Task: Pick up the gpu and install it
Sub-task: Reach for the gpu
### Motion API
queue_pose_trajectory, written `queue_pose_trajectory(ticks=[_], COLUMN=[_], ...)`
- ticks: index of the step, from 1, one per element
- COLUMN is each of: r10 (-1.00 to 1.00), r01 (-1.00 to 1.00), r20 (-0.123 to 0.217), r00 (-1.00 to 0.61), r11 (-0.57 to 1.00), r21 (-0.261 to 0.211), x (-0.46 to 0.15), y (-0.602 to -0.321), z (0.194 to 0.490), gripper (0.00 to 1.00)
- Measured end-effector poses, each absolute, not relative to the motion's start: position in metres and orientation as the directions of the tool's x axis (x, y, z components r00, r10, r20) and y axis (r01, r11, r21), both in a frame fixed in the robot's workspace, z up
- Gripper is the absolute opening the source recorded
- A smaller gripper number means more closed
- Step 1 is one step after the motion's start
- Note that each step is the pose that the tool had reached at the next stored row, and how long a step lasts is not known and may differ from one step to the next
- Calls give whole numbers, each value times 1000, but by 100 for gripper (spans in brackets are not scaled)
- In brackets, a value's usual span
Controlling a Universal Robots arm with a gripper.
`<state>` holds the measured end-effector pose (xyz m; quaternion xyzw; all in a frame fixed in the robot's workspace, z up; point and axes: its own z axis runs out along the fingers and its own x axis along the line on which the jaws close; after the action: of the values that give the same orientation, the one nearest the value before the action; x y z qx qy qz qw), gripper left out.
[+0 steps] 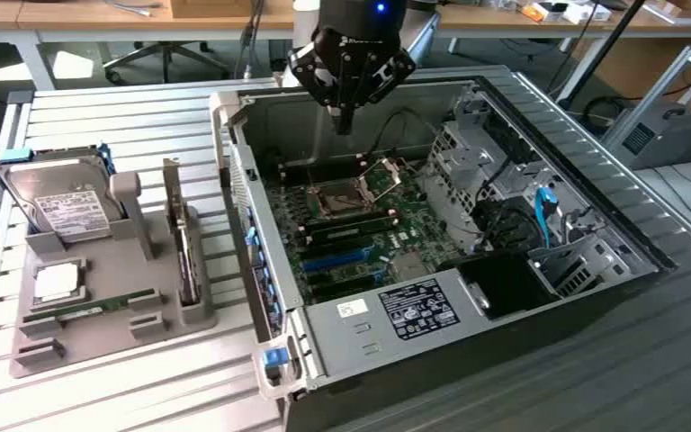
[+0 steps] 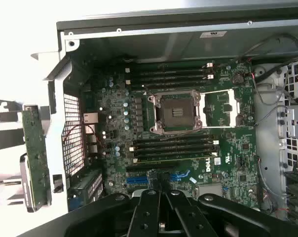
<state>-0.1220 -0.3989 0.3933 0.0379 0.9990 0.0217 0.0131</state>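
Exterior view: closed pincer [image 1: 345, 124] points down over the case [image 1: 358, 346].

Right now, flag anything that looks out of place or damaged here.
Nothing looks spilled or damaged. One oddity: the CPU socket lies empty, its retention frame swung open beside it. The gpu stands on edge in its grey holder, untouched.

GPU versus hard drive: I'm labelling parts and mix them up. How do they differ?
The hard drive is a boxy silver block with a white label and blue rails; the gpu is a thin card. The hard drive leans back, face showing; the gpu stands on edge. The gpu sits nearer the case than the hard drive. Both rest in the grey holder.
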Motion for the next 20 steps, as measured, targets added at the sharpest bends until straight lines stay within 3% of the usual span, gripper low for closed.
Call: queue_pose_trajectory(ticks=[20], r10=[76], r01=[75], r20=[-24], r00=[-997], r11=[996], r21=[45], x=[-133], y=[-399], z=[393], gripper=[11])
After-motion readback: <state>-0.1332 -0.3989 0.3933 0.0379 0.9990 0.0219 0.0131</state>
